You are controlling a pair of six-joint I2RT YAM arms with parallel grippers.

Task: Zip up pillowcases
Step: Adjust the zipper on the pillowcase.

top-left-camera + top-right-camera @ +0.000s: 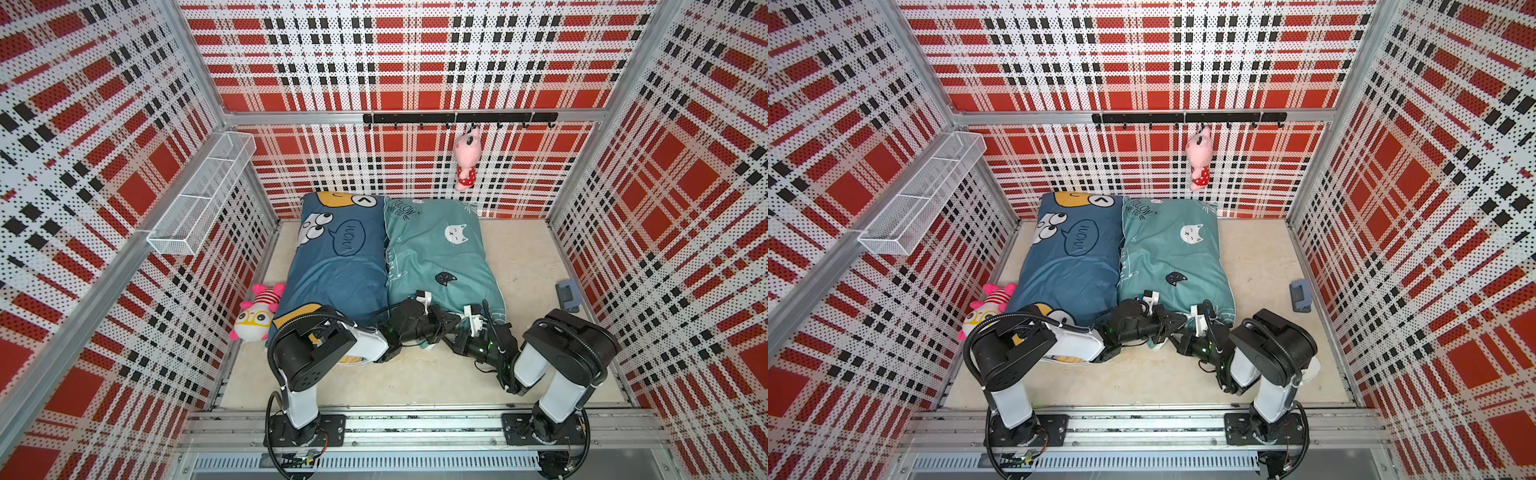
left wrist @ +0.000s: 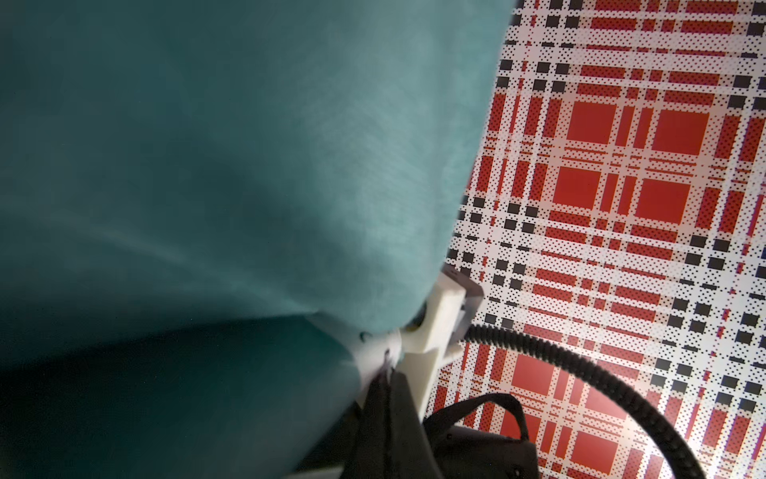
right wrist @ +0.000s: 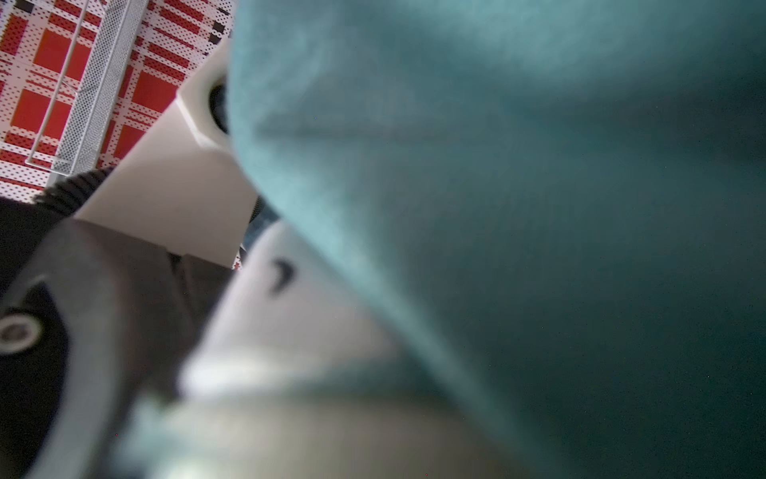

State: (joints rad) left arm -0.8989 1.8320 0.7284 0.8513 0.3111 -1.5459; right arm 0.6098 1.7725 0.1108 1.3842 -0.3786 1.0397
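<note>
Where both arms meet over the beige tabletop [image 1: 415,382]: left gripper [image 2: 387,379], pressed together, pinching the near hem of the teal cat-print fabric pillowcase [image 1: 440,257]; right gripper [image 1: 451,337], closed, hold unclear. Dark blue cartoon-face fabric pillowcase [image 1: 336,270] touching alongside. Beyond: red-white plaid perforated walls [image 1: 415,62].

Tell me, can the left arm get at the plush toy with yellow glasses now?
Probably yes, though not at once. The plush toy lies uncovered beside the blue pillowcase, near that arm's elbow, but the left hand seems shut on the teal pillowcase and must release first.
</note>
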